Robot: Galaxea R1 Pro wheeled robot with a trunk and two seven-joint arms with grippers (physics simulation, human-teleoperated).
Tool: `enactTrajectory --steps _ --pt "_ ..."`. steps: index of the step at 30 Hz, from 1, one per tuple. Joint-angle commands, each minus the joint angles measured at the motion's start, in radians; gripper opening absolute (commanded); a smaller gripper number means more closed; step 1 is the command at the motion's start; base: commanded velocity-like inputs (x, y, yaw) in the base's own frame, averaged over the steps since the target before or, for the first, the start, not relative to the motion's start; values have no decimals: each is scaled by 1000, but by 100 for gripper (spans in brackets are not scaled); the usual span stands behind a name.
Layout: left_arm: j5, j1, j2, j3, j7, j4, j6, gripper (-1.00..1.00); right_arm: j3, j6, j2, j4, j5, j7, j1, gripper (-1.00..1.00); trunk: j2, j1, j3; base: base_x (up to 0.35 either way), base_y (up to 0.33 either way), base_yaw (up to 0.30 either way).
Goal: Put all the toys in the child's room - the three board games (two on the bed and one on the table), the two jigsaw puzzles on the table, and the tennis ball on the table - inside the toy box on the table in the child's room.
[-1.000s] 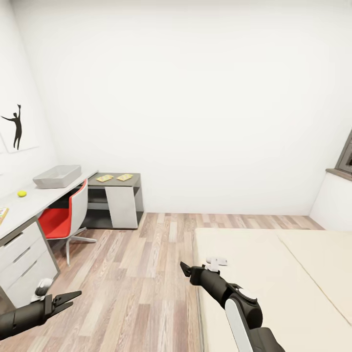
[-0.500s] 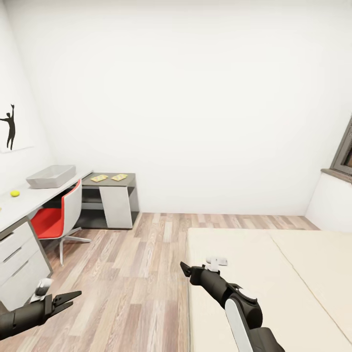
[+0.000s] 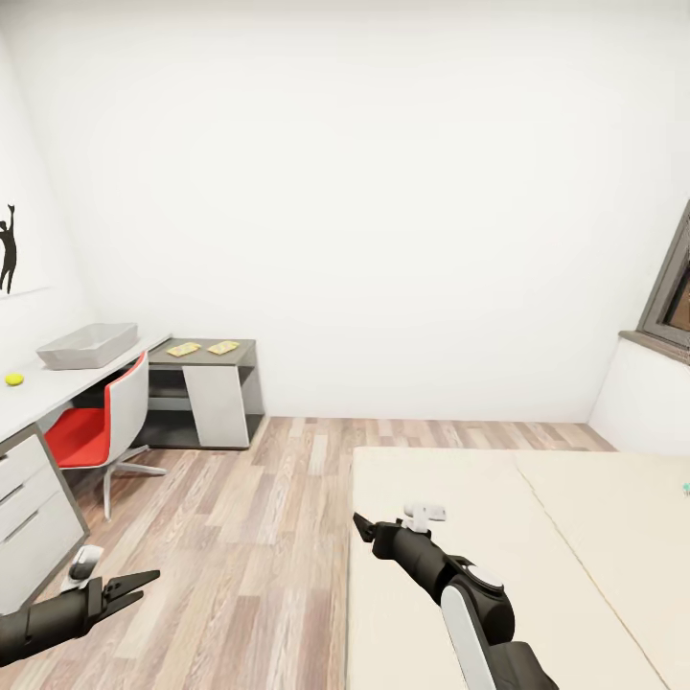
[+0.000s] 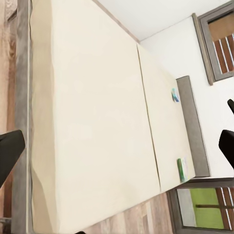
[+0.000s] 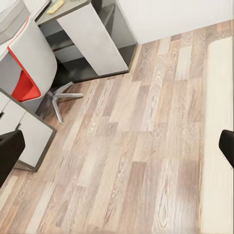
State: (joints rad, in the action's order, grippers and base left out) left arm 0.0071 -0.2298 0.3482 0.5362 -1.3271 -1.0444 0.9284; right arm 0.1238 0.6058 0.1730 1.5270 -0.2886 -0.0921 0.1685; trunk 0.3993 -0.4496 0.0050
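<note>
Toy box (image 3: 88, 345), shallow grey bin on table (image 3: 38, 395), both grippers spread wide, empty.

My black left claw (image 3: 144, 581) hangs low with its fingers parted, empty; my black right claw (image 3: 359, 527) reaches forward, parted too, empty.

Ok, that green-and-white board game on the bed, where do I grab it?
The green-and-white board game lies flat on the bed, long side along the headboard. Probably best to come down from above, tool spanning its short width. The headboard rules out a low approach from that side. Its thickness is too small to judge.
</note>
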Motion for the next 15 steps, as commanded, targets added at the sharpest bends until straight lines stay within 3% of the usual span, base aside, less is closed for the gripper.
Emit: enactTrajectory --steps 1,15 --pt "1 0 0 1 -3 0 10 100 -1 5 0 1 0 -3 0 100 1 0 0 0 -220 0" --pt "1 0 0 1 -3 0 10 100 -1 5 0 1 0 -3 0 100 1 0 0 0 -220 0"
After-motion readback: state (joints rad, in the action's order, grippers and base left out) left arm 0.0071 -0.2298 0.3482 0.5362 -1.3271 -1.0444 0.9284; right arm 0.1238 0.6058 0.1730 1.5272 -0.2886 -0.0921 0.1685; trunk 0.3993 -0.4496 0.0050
